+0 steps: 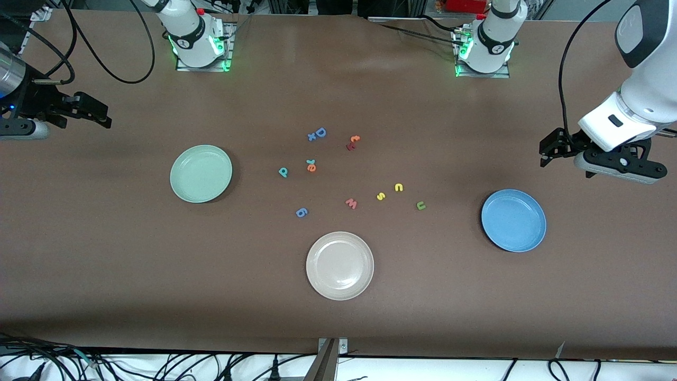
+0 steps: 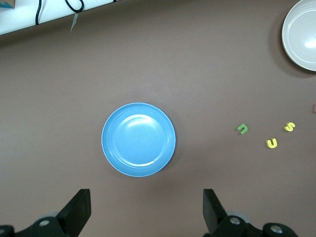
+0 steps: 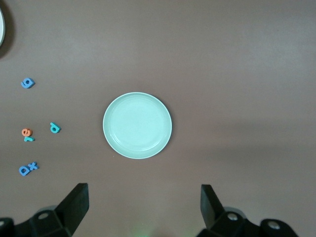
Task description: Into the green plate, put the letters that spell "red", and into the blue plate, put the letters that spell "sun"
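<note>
The green plate (image 1: pixel 201 173) (image 3: pixel 137 125) lies empty toward the right arm's end. The blue plate (image 1: pixel 513 220) (image 2: pixel 138 139) lies empty toward the left arm's end. Between them, on the table, the orange "e" (image 1: pixel 312 168) (image 3: pixel 26 132) touches the teal "r" (image 1: pixel 310 161) (image 3: pixel 29 139), with the teal "d" (image 1: pixel 283 172) (image 3: pixel 55 128) beside them. The yellow "s" (image 1: pixel 381 196) (image 2: pixel 290 127), yellow "n" (image 1: pixel 399 187) (image 2: pixel 272 143) and green "u" (image 1: pixel 421 206) (image 2: pixel 242 129) lie closer to the blue plate. My left gripper (image 1: pixel 546 152) (image 2: pixel 146 212) hangs open over bare table beside the blue plate. My right gripper (image 1: pixel 103 117) (image 3: pixel 144 210) hangs open over bare table beside the green plate.
A cream-white plate (image 1: pixel 339 265) lies nearest the front camera. Other letters lie among the task's: a blue "D" with an "x" (image 1: pixel 317 134), a red-orange pair (image 1: pixel 353 142), a pink "w" (image 1: pixel 351 203) and a blue "9" shape (image 1: pixel 301 212). Cables run along the table's edges.
</note>
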`<control>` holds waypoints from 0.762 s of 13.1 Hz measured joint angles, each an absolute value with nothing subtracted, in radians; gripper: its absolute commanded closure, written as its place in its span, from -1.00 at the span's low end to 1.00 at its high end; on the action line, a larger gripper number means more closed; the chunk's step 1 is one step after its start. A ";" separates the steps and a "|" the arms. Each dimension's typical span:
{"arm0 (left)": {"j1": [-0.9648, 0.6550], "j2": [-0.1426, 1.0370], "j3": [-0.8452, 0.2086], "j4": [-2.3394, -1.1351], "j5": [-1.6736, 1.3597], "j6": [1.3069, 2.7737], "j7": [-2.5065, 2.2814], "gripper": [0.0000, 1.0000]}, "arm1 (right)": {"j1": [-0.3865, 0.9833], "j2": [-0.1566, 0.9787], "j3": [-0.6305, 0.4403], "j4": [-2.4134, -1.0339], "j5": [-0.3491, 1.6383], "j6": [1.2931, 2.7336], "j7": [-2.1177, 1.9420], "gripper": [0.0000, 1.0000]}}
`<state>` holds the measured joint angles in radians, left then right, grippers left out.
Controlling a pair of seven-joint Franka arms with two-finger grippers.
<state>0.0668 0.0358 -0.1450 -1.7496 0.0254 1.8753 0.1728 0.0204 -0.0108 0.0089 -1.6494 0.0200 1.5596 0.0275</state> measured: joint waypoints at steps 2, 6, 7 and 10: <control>0.067 0.036 -0.145 -1.750 0.025 1.875 0.173 -1.00 | 0.024 -0.005 0.013 -1.662 0.020 1.551 0.027 -1.00; 0.067 0.036 -0.146 -1.750 0.025 1.875 0.173 -1.00 | 0.115 0.057 0.024 -1.678 0.020 1.576 0.044 -1.00; 0.067 0.036 -0.146 -1.749 0.025 1.875 0.173 -1.00 | 0.152 0.083 0.026 -1.680 0.020 1.596 0.077 -1.00; 0.067 0.037 -0.146 -1.749 0.025 1.875 0.173 -1.00 | 0.280 0.180 0.030 -1.688 0.019 1.691 0.227 -1.00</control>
<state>0.0667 0.0365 -0.1457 -1.7492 0.0254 1.8752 0.1728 0.2798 0.1800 0.0300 -1.6879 0.0195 1.6912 0.2269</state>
